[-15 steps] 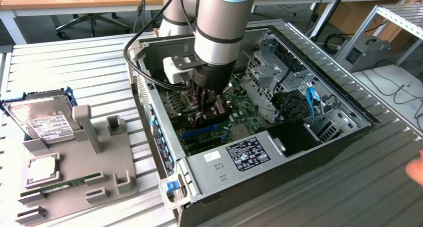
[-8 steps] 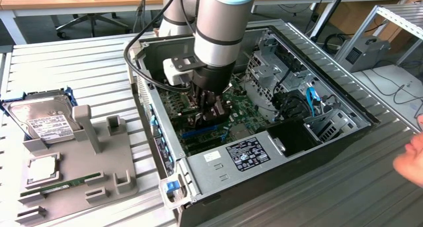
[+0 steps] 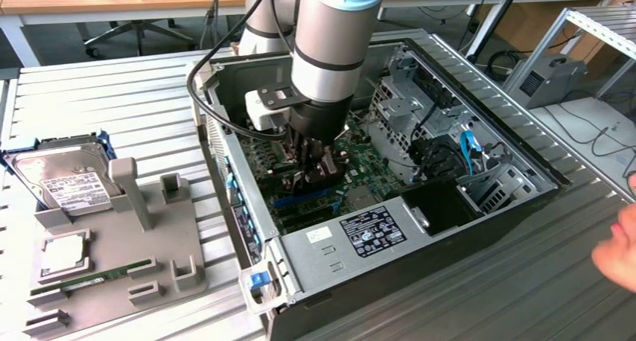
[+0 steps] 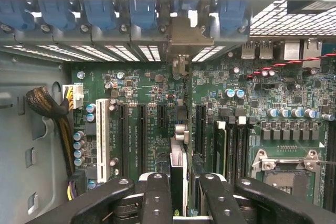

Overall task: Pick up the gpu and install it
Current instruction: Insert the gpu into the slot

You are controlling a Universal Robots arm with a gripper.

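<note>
Inside the open computer case [image 3: 418, 199], lying on its side on the slatted metal table [image 3: 100, 118], the gripper [image 3: 316, 164] is seen lowered over the green motherboard [image 3: 363, 158]. From the wrist view, the gpu [image 4: 179, 174] is held edge-on between the black fingers [image 4: 157, 198], which are clenched on it, with its silver end bracket [image 4: 185, 34] reaching up to the row of blue slot latches [image 4: 100, 14] at the case's rear wall. The card is seen just above the black expansion slots [image 4: 142, 132] (whether it is seated cannot be told). Well apart, at the exterior view's left, a grey holder [image 3: 129, 244] carries a hard drive [image 3: 62, 181] and a narrow memory stick [image 3: 94, 275]. A hand [image 3: 621, 244] shows at that view's right edge.
</note>
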